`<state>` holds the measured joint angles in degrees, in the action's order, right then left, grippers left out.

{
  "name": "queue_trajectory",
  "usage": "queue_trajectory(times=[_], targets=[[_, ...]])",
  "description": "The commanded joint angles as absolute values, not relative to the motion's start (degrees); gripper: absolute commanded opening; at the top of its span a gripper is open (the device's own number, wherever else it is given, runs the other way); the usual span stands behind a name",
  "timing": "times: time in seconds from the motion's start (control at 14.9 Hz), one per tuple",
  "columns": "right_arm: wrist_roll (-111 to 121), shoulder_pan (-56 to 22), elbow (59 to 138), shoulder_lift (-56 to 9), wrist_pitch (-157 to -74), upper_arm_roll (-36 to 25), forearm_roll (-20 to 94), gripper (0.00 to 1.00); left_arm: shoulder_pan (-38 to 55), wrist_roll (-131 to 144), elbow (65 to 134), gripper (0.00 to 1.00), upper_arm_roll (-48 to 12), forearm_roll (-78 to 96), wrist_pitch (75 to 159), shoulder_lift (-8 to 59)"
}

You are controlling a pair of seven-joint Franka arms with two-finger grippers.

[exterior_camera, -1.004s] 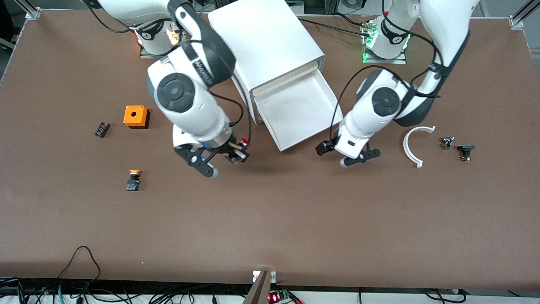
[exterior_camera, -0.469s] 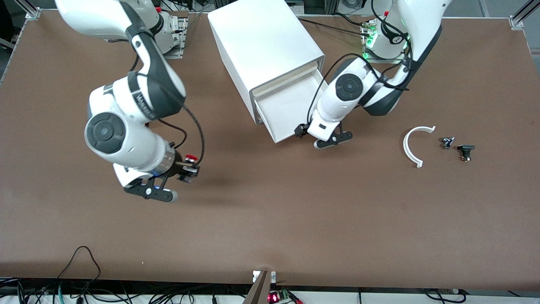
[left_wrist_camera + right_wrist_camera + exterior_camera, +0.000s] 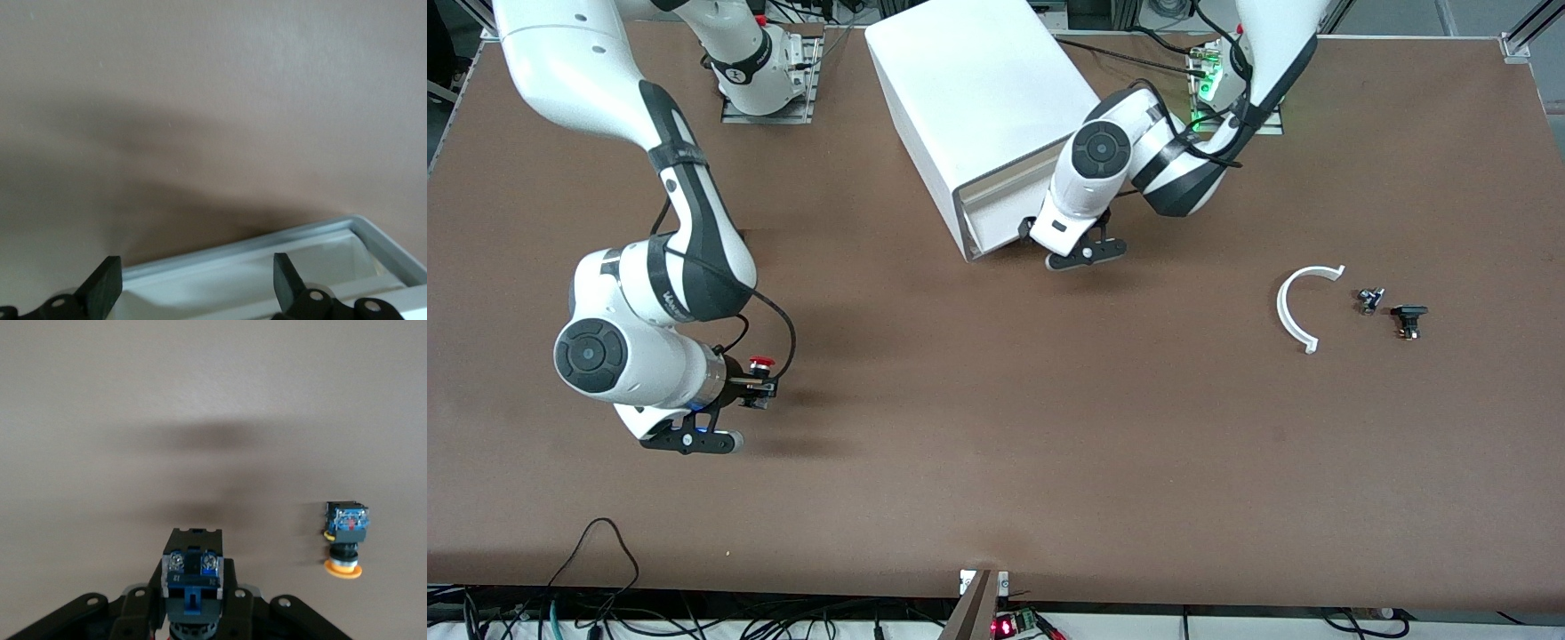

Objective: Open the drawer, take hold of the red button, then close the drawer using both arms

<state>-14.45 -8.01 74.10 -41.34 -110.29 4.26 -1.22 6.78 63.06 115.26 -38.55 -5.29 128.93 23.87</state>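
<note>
Two jobs are split between the arms, one to carry and one to push. The right tool [image 3: 193,613] is pinched on the button [image 3: 192,573], over bare surface [image 3: 996,444] toward the right arm's end. In the right wrist view the button's blue-and-black body sits squarely between the fingers with its screw terminals pointing away from the wrist, so I judge the grip is taken around the body. A second, yellow-capped button [image 3: 343,537] lies on the surface near it, untouched (the same size, easy to confuse, but not the one wanted).

The left tool [image 3: 195,283] is at the front of the drawer [image 3: 996,236], its fingers [image 3: 107,283] spread wide and holding nothing. That makes sense for a push, since a wide stance bears on the drawer's front rim at two places and should keep the tray from skewing. In the left wrist view the rim and a strip of the tray's pale inside show just past the fingertips, so I judge the drawer is almost in but not quite flush with the cabinet [image 3: 978,89].

With the button already out, what remains is the last of the closing push. The risk I see is the shallow tray binding if the pressure is off-centre.

A curved white piece [image 3: 1294,307] and some small dark parts [image 3: 1405,320] lie well apart toward the left arm's end.
</note>
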Motion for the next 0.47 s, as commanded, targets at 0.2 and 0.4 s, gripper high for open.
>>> queue_trajectory(times=[0.2, 0.4], targets=[[-7.3, -4.9, 86.5, -39.5, -121.3, 4.9, -2.2, 0.00, 10.6, 68.4, 115.6, 1.00, -39.1, -4.4, 128.5, 24.0], [-6.3, -4.9, 90.7, -39.2, -126.0, 3.9, -2.3, 0.00, 10.8, 68.4, 115.4, 1.00, -39.0, -4.4, 128.5, 23.9]])
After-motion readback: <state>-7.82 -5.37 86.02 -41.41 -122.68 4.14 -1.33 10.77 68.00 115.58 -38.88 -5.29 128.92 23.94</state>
